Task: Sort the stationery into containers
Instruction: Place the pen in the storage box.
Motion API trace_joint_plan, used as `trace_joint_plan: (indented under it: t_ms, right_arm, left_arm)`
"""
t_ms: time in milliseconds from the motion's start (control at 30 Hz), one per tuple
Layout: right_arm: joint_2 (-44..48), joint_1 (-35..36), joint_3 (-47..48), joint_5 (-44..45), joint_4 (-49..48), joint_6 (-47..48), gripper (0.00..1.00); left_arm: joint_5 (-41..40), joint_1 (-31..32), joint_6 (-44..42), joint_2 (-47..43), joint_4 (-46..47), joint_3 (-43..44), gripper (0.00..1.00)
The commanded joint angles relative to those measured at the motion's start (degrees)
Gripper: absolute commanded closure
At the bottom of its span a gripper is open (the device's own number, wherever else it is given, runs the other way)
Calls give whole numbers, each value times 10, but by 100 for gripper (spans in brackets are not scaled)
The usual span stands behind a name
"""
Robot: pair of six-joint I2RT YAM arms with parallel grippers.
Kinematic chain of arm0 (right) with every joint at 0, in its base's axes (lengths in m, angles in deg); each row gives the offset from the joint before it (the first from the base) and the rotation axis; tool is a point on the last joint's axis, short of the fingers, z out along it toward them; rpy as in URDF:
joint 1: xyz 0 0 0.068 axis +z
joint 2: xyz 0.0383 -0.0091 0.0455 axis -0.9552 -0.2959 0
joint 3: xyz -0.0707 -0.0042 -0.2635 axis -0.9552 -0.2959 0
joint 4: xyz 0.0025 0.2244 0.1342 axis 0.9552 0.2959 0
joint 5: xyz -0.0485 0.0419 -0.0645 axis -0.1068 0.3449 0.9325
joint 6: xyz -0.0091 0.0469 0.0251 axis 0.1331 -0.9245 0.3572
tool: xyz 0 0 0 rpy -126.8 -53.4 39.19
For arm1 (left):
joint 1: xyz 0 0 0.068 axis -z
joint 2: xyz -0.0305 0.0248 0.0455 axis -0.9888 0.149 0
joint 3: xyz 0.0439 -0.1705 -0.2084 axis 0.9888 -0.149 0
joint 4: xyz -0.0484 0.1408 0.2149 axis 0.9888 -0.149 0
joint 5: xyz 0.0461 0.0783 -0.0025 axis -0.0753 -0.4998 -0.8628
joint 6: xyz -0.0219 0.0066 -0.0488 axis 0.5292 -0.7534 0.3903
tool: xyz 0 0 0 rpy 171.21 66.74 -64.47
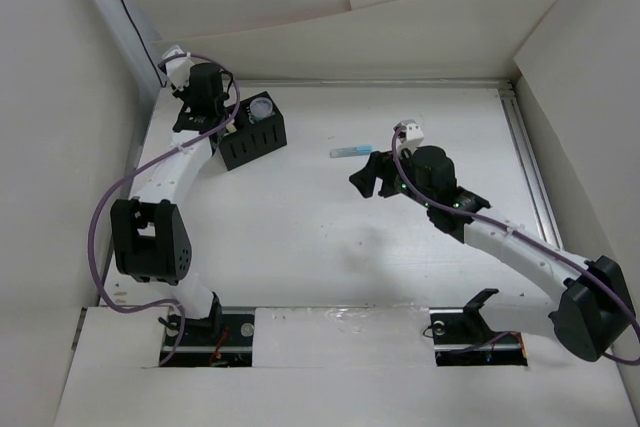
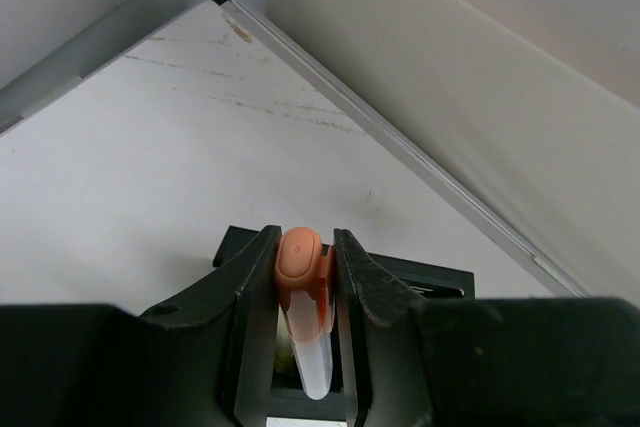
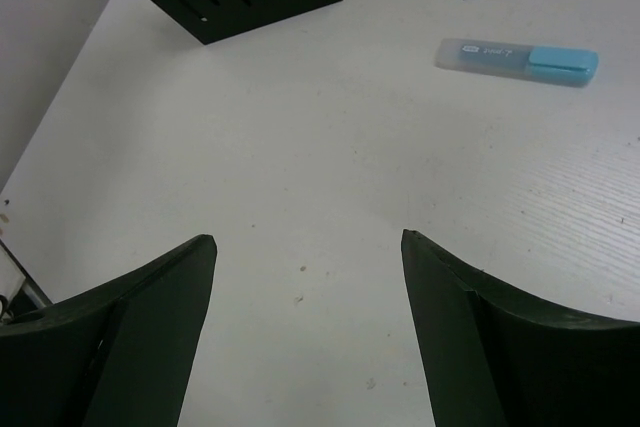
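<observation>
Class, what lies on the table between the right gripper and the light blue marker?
Nothing. In the right wrist view, only bare white table separates the open right gripper from the light blue marker.

Bright, even, diffuse light from above. White flat tabletop [image 1: 330, 267] slightly washed out; shadows soft, faint. Wrist views: near foreground dark, softly focused; farther surface sharp.
</observation>
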Motion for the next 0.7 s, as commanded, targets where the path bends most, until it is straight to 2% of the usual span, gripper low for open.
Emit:
trace_joint_plan:
  t_ms: [0, 333, 533, 633, 667]
  right_arm:
    - [2, -9, -1, 8, -19, 2, 19]
    - [-15, -19, -1, 8, -19, 2, 19]
    - [-32, -26, -1, 27, -25, -3, 19]
    - [-55, -33, 4, 46, -30, -8, 22]
    - [-73, -40, 11, 53, -30, -13, 30]
  left_arm:
    - [-21, 0, -23, 2, 35, -3, 100]
    - [-26, 0, -35, 45, 75, 7, 100]
    - [-38, 23, -57, 64, 105, -3, 100]
    - [-38, 23, -57, 64, 110, -10, 91]
    - [-38, 23, -57, 64, 110, -17, 86]
